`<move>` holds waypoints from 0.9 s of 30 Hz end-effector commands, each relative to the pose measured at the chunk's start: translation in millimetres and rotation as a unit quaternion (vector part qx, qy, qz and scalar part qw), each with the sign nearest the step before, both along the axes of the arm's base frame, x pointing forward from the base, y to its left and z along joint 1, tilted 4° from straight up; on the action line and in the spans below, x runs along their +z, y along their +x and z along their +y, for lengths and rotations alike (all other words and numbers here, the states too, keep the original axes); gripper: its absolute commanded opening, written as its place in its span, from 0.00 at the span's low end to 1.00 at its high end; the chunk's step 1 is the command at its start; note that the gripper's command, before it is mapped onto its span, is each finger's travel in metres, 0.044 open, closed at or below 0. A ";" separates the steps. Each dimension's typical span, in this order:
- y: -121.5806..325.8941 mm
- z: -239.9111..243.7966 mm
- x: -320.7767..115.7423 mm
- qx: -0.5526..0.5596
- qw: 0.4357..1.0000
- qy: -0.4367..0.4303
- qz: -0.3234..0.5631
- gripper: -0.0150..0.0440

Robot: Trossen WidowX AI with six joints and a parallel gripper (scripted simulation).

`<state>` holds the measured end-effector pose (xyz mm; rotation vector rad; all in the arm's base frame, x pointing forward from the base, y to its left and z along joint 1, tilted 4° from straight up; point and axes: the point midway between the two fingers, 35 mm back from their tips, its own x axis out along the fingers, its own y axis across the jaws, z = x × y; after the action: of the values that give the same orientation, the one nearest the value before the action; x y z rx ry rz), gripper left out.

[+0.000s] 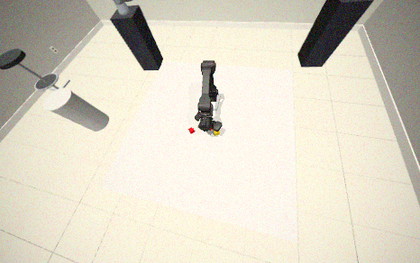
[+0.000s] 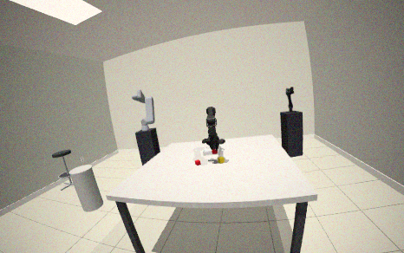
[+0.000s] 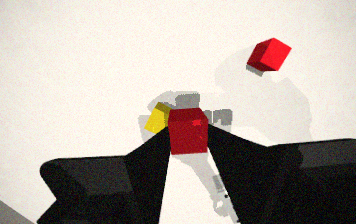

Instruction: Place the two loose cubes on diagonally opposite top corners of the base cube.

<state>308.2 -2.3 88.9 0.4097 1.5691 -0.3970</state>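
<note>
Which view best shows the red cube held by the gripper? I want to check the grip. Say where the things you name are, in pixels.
The wrist view: the held red cube [image 1: 210, 129] [image 2: 214, 152] [image 3: 188, 131] appears large between both fingers. The exterior shows a small red patch; the top, barely a sliver.

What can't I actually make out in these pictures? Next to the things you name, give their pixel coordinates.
- Held red cube [image 2: 214, 152] [image 3: 188, 132]: its sides against the fingers are covered by them in the wrist view; from the top, the gripper [image 3: 187, 129] hides most of it.
- Yellow cube [image 1: 216, 132] [image 2: 221, 159] [image 3: 156, 119]: partly hidden behind the held cube in the wrist view.
- Loose red cube [image 1: 191, 131] [image 2: 198, 162] [image 3: 270, 55]: too small in the exterior view to read its edges.
</note>
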 end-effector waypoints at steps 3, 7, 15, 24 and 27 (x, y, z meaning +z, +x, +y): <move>11.4 15.2 -5.6 0.040 0.999 0.004 -0.002 0.43; 17.2 26.1 -9.8 0.068 0.998 0.005 -0.003 0.43; 21.9 35.9 -13.7 0.092 0.996 0.006 -0.004 0.43; 22.0 36.1 -16.9 0.092 0.996 0.006 -0.004 0.43; 22.0 36.5 -23.4 0.093 0.996 0.006 -0.004 0.43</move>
<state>331.9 33.5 72.9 0.2747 1.5767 -0.2447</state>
